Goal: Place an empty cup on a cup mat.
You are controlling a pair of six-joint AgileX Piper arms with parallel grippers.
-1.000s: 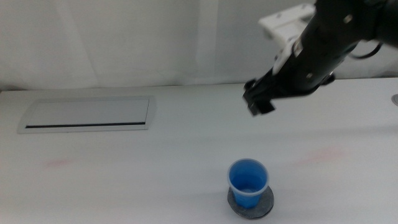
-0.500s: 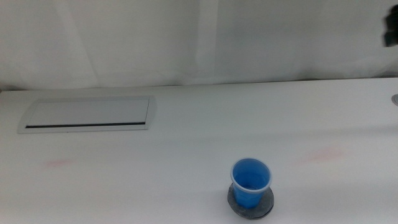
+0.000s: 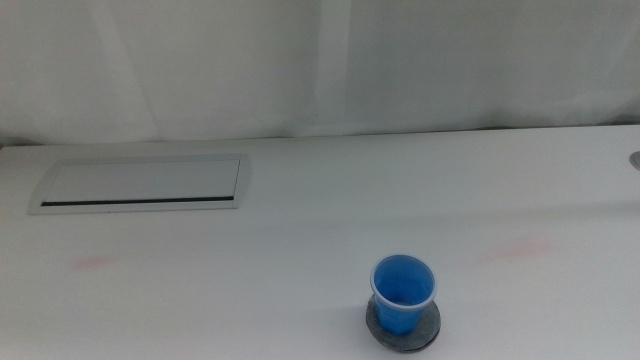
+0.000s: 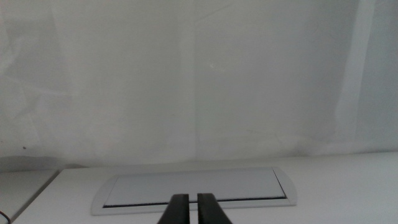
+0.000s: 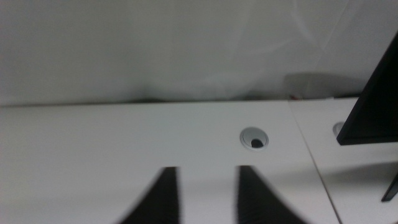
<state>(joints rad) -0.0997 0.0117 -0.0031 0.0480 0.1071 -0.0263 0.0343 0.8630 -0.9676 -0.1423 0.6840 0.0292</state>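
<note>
The bright blue cup [image 3: 403, 293] stands upright and empty on the round grey cup mat [image 3: 403, 331] near the front of the table, right of centre, in the middle view. Neither arm shows in the middle view. My left gripper [image 4: 189, 200] is shut with nothing in it, facing the white panel at the back left. My right gripper [image 5: 202, 182] is open and empty, blurred, over the table's right end near a round cable hole. The cup and the mat do not show in either wrist view.
A rectangular white panel [image 3: 140, 184] lies flat at the back left and also shows in the left wrist view [image 4: 196, 188]. A round cable hole [image 5: 255, 138] and a dark monitor edge [image 5: 373, 99] are at the right. A white curtain backs the table.
The right arm, above the cup one second ago, has pulled away to the right and left the middle view. The cup stays on the mat.
</note>
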